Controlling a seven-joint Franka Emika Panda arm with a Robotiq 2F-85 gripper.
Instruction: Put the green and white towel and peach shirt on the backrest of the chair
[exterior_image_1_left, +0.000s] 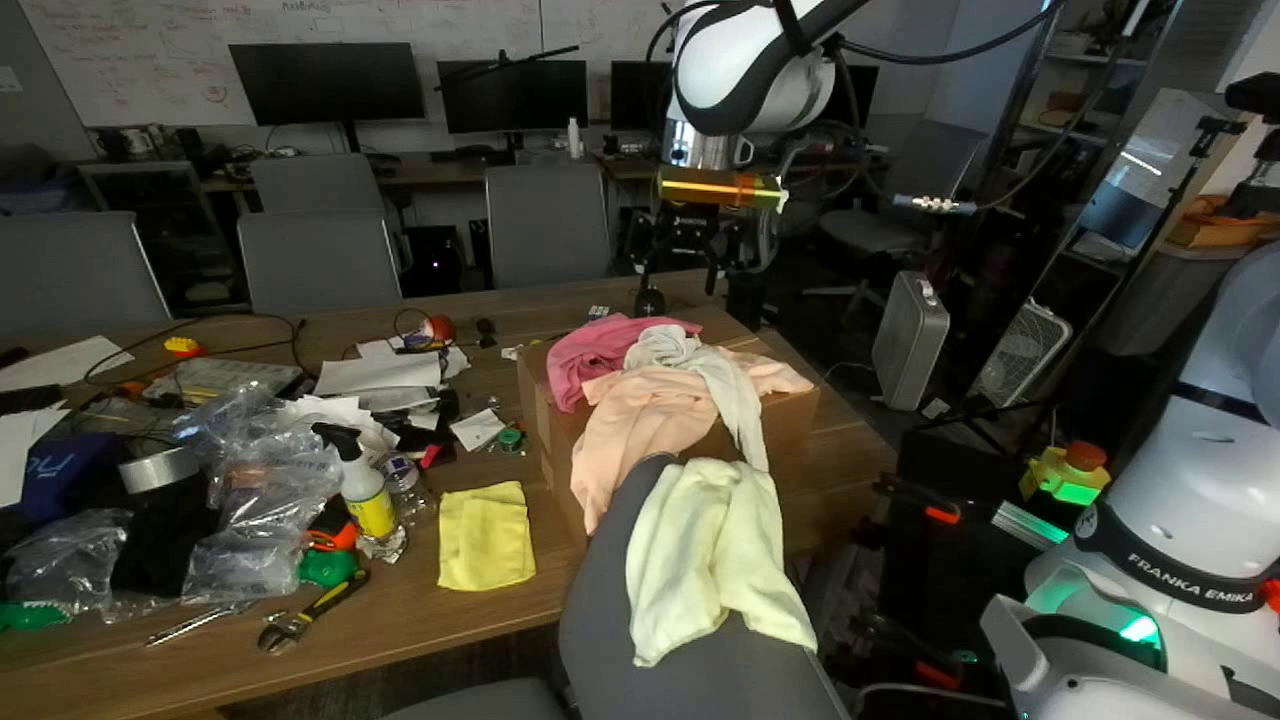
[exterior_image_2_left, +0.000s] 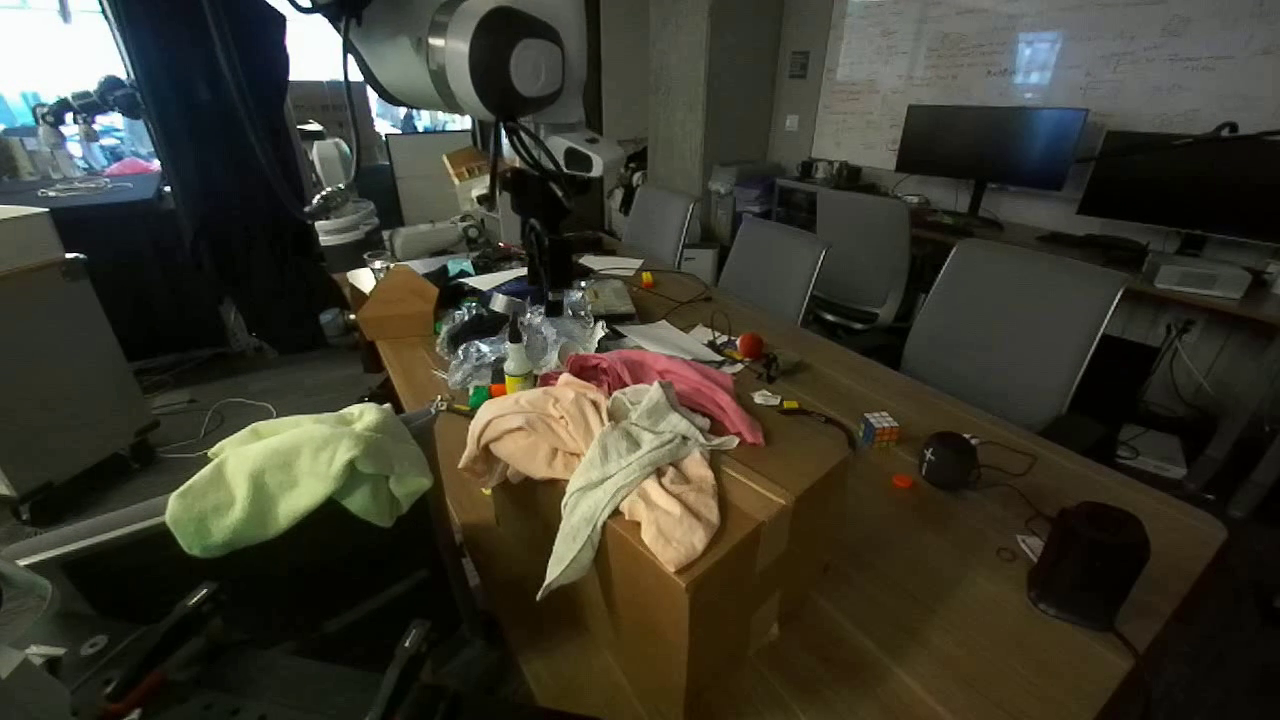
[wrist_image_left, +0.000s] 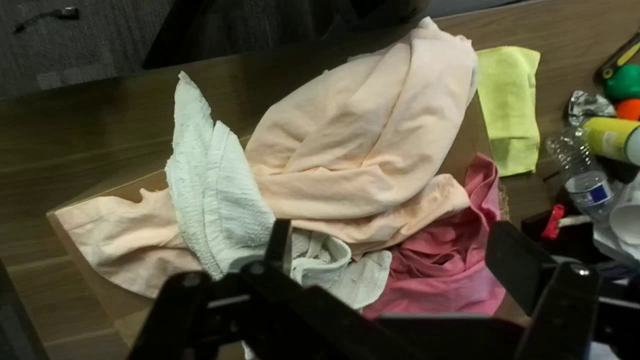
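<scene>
In an exterior view, shows a brown wooden table (exterior_image_1_left: 450, 625) strewn at the left with clear plastic bags (exterior_image_1_left: 265, 500), papers (exterior_image_1_left: 380, 373), a spray bottle (exterior_image_1_left: 370, 505) and an adjustable wrench (exterior_image_1_left: 300, 620), plus a small yellow cloth (exterior_image_1_left: 486, 535) lying flat near the edge. Has a cardboard box (exterior_image_1_left: 556, 440) on the table, bearing the peach shirt (exterior_image_1_left: 640, 415), a pale grey-green cloth (exterior_image_1_left: 738, 390) laid across it and a pink cloth (exterior_image_1_left: 595, 355) just beside. Has the green and white towel (exterior_image_1_left: 710, 560) draped over the backrest of the chair (exterior_image_1_left: 740, 685). Puts the gripper (exterior_image_1_left: 679, 286) in the air near the far side of the box, apart from the cloths. Takes in grey chairs (exterior_image_1_left: 318, 265), monitors (exterior_image_1_left: 325, 85) and a whiteboard (exterior_image_1_left: 480, 25) behind and, alone of the views, a silver case (exterior_image_1_left: 910, 340) and a fan (exterior_image_1_left: 1025, 350). In an exterior view, adds a dark curtain (exterior_image_2_left: 215, 150), bright windows (exterior_image_2_left: 50, 50) and a concrete column (exterior_image_2_left: 690, 110), with a puzzle cube (exterior_image_2_left: 880, 429) and a round black speaker (exterior_image_2_left: 948, 460) on the tabletop. Reveals the grey-green cloth hanging over the box's side, next to a drooping end of the peach shirt. In the wrist view, looks down between black fingers (wrist_image_left: 517, 265) parted wide, with cloth in sight between them. Follows the peach shirt beneath the grey-green cloth and out beyond, and reaches past the table edge to carpet (wrist_image_left: 105, 45) and a black lead (wrist_image_left: 47, 16).
</scene>
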